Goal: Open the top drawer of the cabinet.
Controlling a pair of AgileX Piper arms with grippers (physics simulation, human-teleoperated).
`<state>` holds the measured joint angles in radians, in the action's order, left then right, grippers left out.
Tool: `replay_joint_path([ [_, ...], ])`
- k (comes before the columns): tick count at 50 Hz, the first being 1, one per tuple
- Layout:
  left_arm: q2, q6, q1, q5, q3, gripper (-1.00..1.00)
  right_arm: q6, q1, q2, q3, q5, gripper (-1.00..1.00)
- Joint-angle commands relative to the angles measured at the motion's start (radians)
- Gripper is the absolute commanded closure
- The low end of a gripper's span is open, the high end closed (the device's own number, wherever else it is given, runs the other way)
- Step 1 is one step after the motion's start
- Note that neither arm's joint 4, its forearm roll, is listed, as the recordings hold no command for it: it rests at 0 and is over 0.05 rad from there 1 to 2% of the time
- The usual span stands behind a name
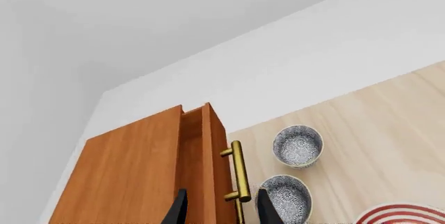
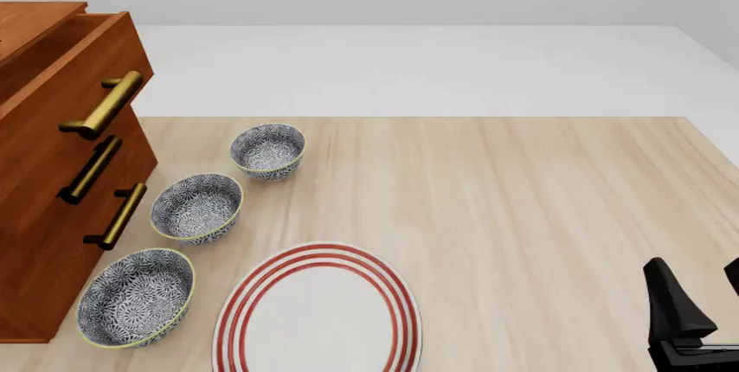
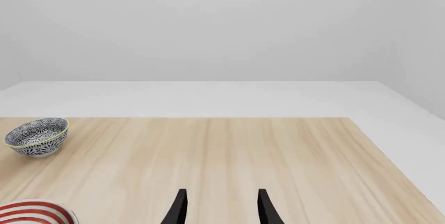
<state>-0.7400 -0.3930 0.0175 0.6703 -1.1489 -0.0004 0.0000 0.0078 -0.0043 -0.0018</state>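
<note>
L gripper (image 1: 221,211) sits nearest the wrist cam, fingers spread w/ nothing between; top drawer (image 1: 203,156) juts from cabinet (image 2: 47,216) at table's left, brass handle (image 1: 238,172) just beyond fingertips. R gripper (image 3: 221,208) also spread, empty, well apart; both cut off at frame edge.

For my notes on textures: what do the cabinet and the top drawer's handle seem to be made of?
Cabinet: apparently wood with a smooth reddish-brown finish, showing faint grain streaks. Top drawer handle: probably brass or similar metal, judging by its golden colour and soft sheen.
</note>
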Motion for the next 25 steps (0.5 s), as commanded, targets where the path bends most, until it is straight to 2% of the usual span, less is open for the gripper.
replay_joint_path([
  [1,-0.032,0.040,-0.001,-0.003,0.010,-1.00,0.000,0.000,0.000,0.000,0.000,-1.00],
  [10,-0.058,0.039,-0.023,-0.020,0.004,-1.00,0.000,0.000,0.000,0.000,0.000,-1.00],
  [25,-0.093,0.086,-0.070,-0.047,0.018,-1.00,0.000,0.000,0.000,0.000,0.000,-1.00],
])
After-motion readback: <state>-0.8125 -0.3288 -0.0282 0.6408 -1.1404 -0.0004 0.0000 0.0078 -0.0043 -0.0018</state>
